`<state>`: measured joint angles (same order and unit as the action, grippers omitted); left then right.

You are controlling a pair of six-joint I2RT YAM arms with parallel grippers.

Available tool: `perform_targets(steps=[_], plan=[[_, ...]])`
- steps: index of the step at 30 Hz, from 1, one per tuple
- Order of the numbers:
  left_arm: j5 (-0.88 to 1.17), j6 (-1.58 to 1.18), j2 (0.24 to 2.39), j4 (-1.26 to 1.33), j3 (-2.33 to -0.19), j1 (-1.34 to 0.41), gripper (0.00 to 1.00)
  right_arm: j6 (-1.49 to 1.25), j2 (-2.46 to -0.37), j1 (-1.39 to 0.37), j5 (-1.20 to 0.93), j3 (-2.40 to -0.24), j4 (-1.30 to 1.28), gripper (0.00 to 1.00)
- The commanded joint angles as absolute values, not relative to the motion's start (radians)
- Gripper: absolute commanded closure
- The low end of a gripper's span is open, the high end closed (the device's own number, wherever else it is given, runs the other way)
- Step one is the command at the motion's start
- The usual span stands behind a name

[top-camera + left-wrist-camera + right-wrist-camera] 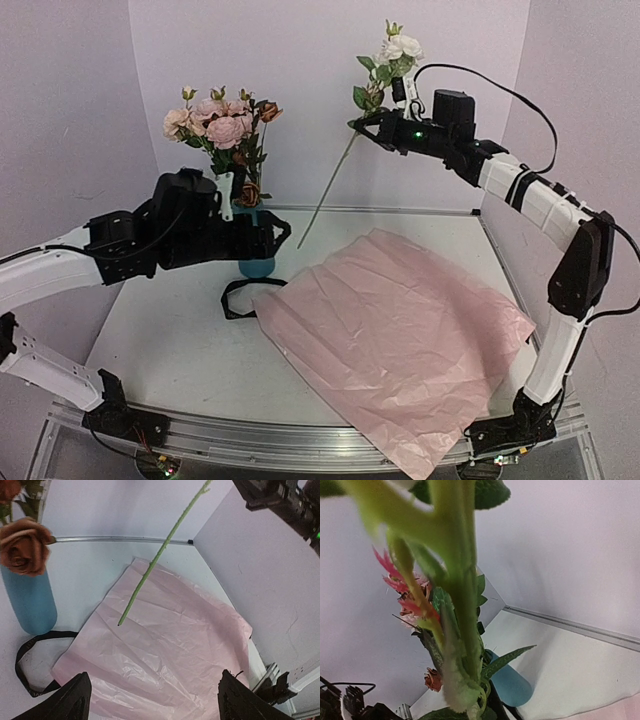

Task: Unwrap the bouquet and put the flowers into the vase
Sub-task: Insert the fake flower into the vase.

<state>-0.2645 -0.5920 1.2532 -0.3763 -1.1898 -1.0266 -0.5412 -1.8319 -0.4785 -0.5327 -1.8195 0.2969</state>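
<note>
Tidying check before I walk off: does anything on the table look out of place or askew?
The paper sprawls crumpled, its corner hanging over the near edge of the table. The ribbon lies loose beside the vase, and one rust rose droops at its rim.

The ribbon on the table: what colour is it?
Black. The ribbon shows best in the left wrist view, looped beside the vase.

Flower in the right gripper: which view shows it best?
Top external: the whole flower, cream bloom to stem tip, pinched in the right gripper. Left wrist shows only its bare lower stem over the pink paper; right wrist gives a blurred close-up of stem and leaves.
</note>
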Motion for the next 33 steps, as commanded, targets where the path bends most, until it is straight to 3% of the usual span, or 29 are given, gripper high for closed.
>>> perform_targets(steps=[1, 7, 15, 33], plan=[[-0.396, -0.685, 1.126, -0.409, -1.139, -1.016, 0.11, -0.355, -1.837, -0.538, -0.462, -1.873, 0.464, 1.00], [-0.452, -0.718, 1.051, -0.438, -1.102, -0.989, 0.11, -0.311, -1.883, -0.564, -0.459, -1.912, 0.580, 1.00], [-0.421, -0.593, 1.109, -0.457, -1.195, -0.974, 0.12, -0.345, -1.927, -0.582, -0.526, -1.971, 0.615, 1.00], [-0.093, -0.379, 1.420, -0.438, -1.607, -0.971, 0.29, -0.451, -1.693, -0.595, -0.816, -1.608, 0.569, 1.00]])
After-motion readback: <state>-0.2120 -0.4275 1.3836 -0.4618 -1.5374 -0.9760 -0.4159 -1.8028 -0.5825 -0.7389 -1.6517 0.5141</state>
